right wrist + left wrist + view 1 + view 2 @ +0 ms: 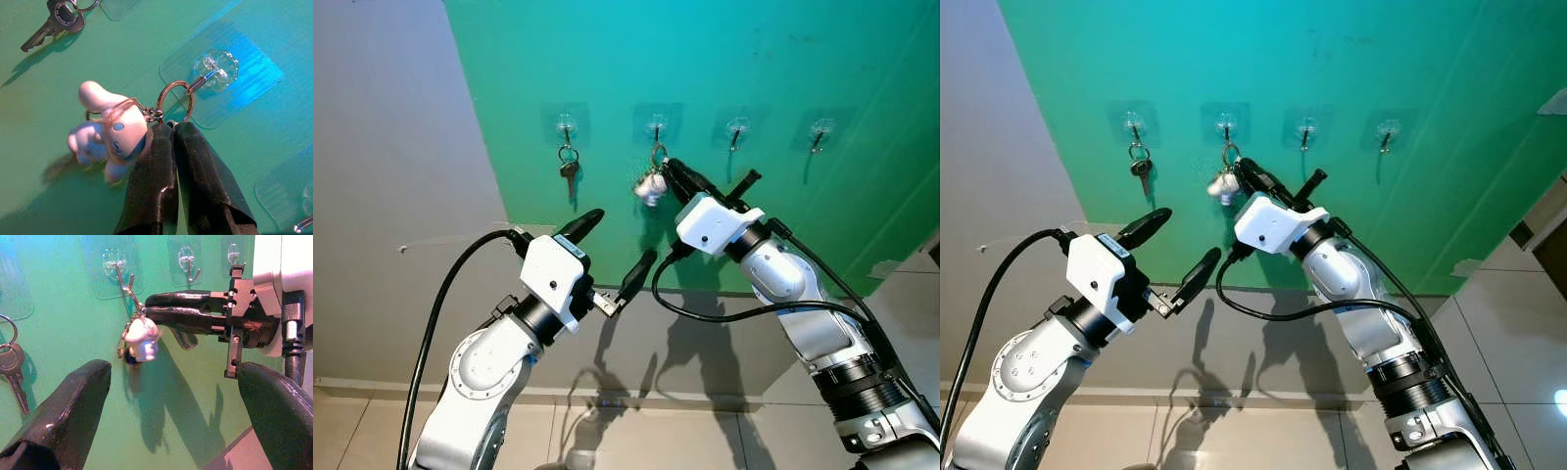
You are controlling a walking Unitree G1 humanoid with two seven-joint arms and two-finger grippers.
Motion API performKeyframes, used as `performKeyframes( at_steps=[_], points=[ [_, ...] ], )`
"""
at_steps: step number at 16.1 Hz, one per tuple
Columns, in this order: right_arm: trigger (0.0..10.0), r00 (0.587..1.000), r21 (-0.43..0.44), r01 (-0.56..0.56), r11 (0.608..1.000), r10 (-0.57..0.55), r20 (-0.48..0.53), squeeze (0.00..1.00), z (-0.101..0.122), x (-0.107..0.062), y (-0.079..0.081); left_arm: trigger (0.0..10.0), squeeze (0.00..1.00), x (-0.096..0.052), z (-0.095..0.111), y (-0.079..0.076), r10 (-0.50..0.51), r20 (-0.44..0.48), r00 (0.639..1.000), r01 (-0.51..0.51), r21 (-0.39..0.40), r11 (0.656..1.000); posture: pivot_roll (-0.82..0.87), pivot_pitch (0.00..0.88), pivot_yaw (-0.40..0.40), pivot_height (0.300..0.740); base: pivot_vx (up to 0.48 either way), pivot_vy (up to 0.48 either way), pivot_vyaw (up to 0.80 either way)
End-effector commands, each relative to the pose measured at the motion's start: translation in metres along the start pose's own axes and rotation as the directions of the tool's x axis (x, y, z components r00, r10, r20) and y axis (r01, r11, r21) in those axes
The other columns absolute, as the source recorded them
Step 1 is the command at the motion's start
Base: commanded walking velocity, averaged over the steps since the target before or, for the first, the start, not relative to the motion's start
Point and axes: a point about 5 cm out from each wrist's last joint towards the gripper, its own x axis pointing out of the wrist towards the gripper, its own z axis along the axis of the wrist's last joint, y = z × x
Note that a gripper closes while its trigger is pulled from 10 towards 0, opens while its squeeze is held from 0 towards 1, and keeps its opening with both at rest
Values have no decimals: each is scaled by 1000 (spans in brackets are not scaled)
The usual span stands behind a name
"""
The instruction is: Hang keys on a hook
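Four clear stick-on hooks sit in a row on the green wall (pixel 773 59). The first hook (pixel 567 125) carries a plain key (pixel 569 168) on a ring. At the second hook (pixel 215 68) the metal key ring (pixel 171 84) lies against the hook's prong, and a white figurine charm (pixel 115 132) dangles from it. My right gripper (pixel 168 128) is shut on the lower edge of that ring, right beside the charm (pixel 651 186). My left gripper (pixel 621 236) is open below and left of the hooks, holding nothing.
Two bare hooks (pixel 737 127) (pixel 821 127) are on the wall to the right. A grey wall (pixel 382 147) adjoins the green one on the left, and the floor (pixel 656 431) below is tiled. Black cables hang from both arms.
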Motion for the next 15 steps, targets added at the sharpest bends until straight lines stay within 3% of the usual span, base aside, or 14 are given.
performKeyframes(
  at_steps=[1,6,9,10,11,12,15],
  points=[
    [10000,999,3,23,1000,-23,-30,0,-4,-1,-3,10000,0,0,1,-3,-18,1,1000,18,11,1000,55,0,-6,740,0,0,0],
    [10000,997,-24,77,997,-77,3,0,1,0,-14,10000,0,0,1,-3,-19,1,1000,19,11,1000,54,0,-5,740,0,0,0],
    [10000,998,56,65,996,-66,14,0,2,-1,-12,10000,0,1,2,-3,-24,6,1000,24,7,1000,55,0,-8,740,0,0,0],
    [10000,998,87,60,994,-62,22,86,3,-1,-11,10000,0,1,3,-3,-26,10,1000,26,5,1000,54,0,-8,740,0,0,0],
    [10000,998,93,58,994,-60,24,580,3,-2,-11,10000,0,2,4,-4,-29,18,999,29,1,1000,54,0,-8,740,0,0,0],
    [10000,998,109,56,992,-60,25,1000,3,-2,-10,10000,0,2,6,-5,-34,27,999,34,-5,999,53,0,-9,740,0,0,0],
    [10000,998,125,49,991,-53,27,1000,3,-4,-10,10000,0,3,7,-6,-42,34,999,43,-10,999,51,0,-8,740,0,0,0]
  ],
)
